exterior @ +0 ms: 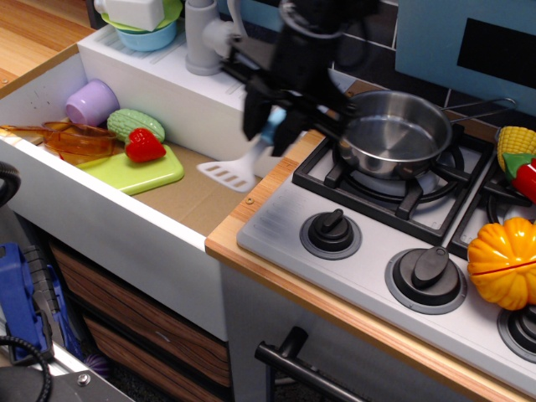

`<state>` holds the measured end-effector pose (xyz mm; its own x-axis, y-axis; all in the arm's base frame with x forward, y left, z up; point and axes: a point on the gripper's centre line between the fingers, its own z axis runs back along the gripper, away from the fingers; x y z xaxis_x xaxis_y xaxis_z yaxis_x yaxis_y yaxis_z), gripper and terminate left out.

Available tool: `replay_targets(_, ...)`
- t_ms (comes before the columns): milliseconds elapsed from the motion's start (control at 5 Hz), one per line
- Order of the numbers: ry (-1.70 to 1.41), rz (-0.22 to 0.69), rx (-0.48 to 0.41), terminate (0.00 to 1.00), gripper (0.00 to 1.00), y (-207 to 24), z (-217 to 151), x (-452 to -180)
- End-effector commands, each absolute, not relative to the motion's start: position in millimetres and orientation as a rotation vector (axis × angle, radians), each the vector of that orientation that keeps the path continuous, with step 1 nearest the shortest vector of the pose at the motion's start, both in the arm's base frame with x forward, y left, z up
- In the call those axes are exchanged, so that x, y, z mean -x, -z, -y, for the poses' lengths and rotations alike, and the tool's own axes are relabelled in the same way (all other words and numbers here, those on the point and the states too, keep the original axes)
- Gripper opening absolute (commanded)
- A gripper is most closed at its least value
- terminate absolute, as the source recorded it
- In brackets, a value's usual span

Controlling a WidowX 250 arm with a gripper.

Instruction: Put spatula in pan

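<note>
My gripper (pixel 270 134) is shut on the light blue handle of the spatula (pixel 239 166) and holds it in the air. The grey slotted blade hangs down to the left, over the sink's right edge. The shiny steel pan (pixel 394 134) sits on the stove's back-left burner, just right of the gripper, with its thin dark handle pointing back right. The gripper and arm are motion-blurred. The pan is empty.
A sink (pixel 193 197) at left holds a green cutting board (pixel 138 172), red strawberry (pixel 144 146), green vegetable, purple cup (pixel 92 100) and orange utensils (pixel 71 138). Stove knobs (pixel 331 233) line the front. A toy pumpkin (pixel 502 260) and corn (pixel 515 146) lie at right.
</note>
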<state>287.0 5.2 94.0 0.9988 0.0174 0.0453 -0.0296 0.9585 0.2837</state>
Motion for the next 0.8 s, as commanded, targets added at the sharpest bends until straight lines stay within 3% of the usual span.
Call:
replay_targets(0,0.033,0.186,-0.248,0.00,0.00,-132,12,-315)
replay_targets(400,0.079,0.280,-0.216,0.00,0.00,-134,30,-356)
replay_targets(600,0.102,0.312,-0.186,1.00,0.00,-129,34,-376)
